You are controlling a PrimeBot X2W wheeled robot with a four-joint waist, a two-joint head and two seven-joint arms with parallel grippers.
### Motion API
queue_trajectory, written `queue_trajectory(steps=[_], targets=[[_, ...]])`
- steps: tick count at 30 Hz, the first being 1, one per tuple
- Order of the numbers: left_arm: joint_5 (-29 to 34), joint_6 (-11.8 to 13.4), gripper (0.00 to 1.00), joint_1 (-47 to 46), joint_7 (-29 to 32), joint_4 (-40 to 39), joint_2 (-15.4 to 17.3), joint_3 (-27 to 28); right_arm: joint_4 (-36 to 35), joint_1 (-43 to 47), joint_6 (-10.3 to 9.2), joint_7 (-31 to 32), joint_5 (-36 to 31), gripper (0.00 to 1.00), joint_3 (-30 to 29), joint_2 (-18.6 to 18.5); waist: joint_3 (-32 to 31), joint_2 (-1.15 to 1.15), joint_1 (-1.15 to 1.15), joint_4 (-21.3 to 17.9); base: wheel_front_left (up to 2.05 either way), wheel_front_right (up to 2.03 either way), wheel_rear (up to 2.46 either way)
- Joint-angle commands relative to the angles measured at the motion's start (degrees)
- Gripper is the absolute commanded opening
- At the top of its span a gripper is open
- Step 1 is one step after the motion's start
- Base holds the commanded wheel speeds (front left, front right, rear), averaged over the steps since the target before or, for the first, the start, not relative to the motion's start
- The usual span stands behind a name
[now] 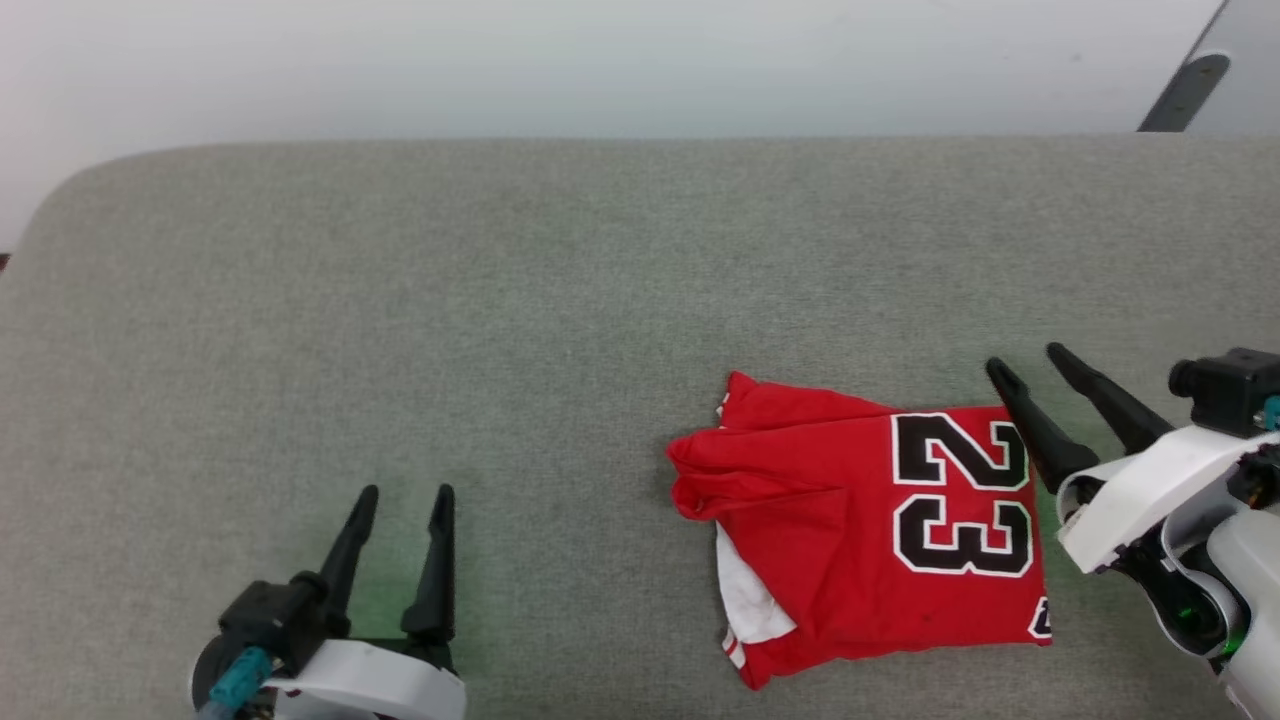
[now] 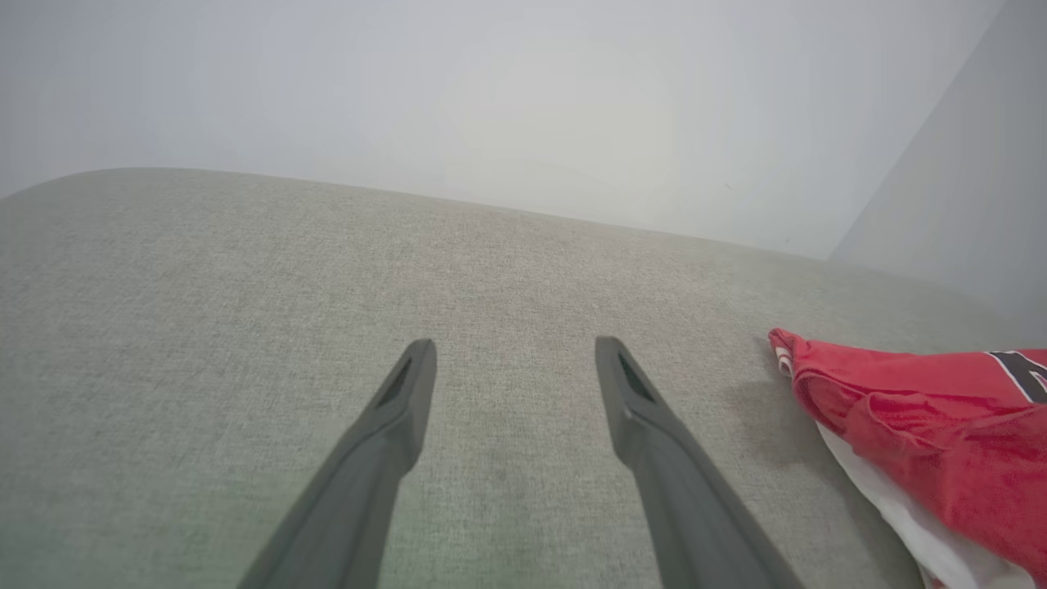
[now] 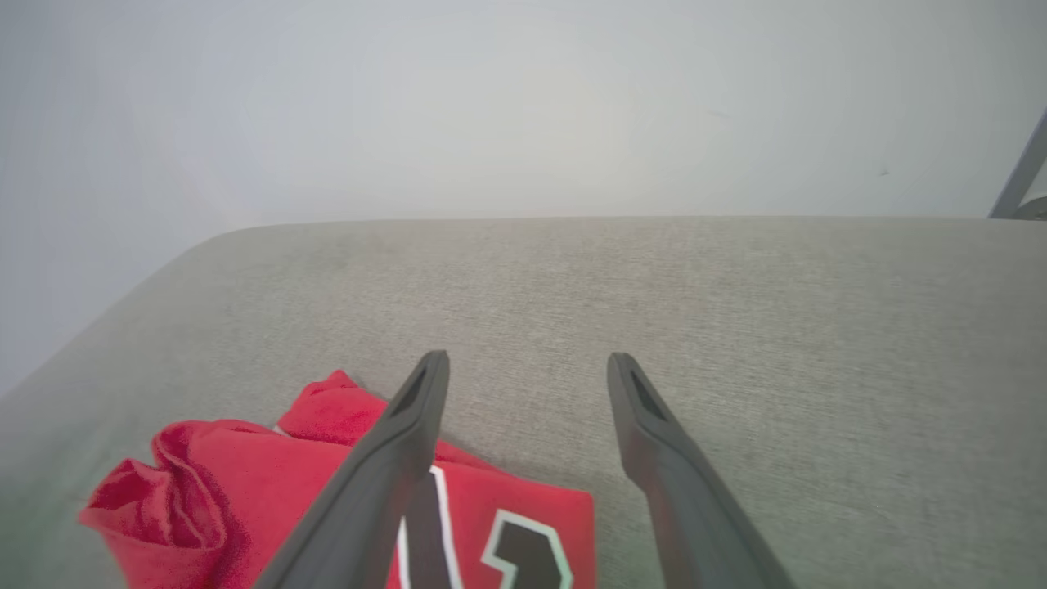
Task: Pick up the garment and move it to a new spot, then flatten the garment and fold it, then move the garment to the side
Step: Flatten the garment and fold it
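Note:
The garment (image 1: 860, 530), a red shirt with a black-and-white "23" and a white sleeve peeking out at its lower left, lies folded on the grey cushion (image 1: 500, 330), right of centre. My right gripper (image 1: 1025, 362) is open just off the garment's right edge, its left finger over the upper right corner, holding nothing. In the right wrist view the garment (image 3: 245, 499) lies below and left of the open right gripper (image 3: 527, 364). My left gripper (image 1: 405, 492) stands open at the lower left, well apart. The left wrist view shows the left gripper (image 2: 515, 348) open and the garment (image 2: 924, 409) at the far right.
The grey cushion's far edge (image 1: 640, 140) meets a pale wall, with a rounded corner (image 1: 70, 190) at the back left. A dark strut (image 1: 1185, 90) leans at the upper right.

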Motion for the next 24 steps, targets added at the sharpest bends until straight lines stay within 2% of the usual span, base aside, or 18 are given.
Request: queue_trajectory(steps=[1, 4, 7, 12, 18, 24], targets=[[0.7, -0.1, 1.00, 0.1, 0.0, 0.0, 0.3, 0.9, 1.6, 0.0, -0.10, -1.6, -1.3, 1.00, -0.1, 0.4, -0.8, 0.00, 0.00, -0.9, 0.00, 0.00, 0.00], [1.4, -0.1, 1.00, 1.2, 0.0, -0.6, 0.2, 2.3, 3.8, 1.0, -0.10, -2.7, -3.5, 1.00, -2.1, 1.4, -1.9, 0.00, 0.00, -1.3, 0.00, 0.00, 0.00], [2.0, -0.1, 1.00, 2.3, 0.0, -1.5, 0.1, 3.5, 3.1, 3.0, -0.10, -2.7, -7.5, 1.00, -8.3, 3.0, -2.9, 0.00, 0.00, -1.5, 0.00, 0.00, 0.00], [2.5, -0.1, 1.00, 4.7, 0.0, -4.1, 0.4, 4.2, -1.3, 8.6, -0.10, -2.8, -15.7, 1.00, -17.8, 5.8, -4.3, 0.00, 0.00, -0.9, 0.00, 0.00, 0.00], [3.2, -0.1, 1.00, 7.5, 0.0, -6.2, 0.6, 5.2, -6.3, 15.7, -0.10, -2.8, -20.3, 1.00, -24.3, 8.0, -5.7, 0.00, 0.00, 0.0, 0.00, 0.00, 0.00], [3.9, -0.1, 1.00, 11.5, 0.0, -8.9, 0.1, 6.4, -11.1, 23.7, -0.10, -2.8, -22.8, 1.00, -29.5, 8.2, -7.1, 0.00, 0.00, 0.8, 0.00, 0.00, 0.00]])
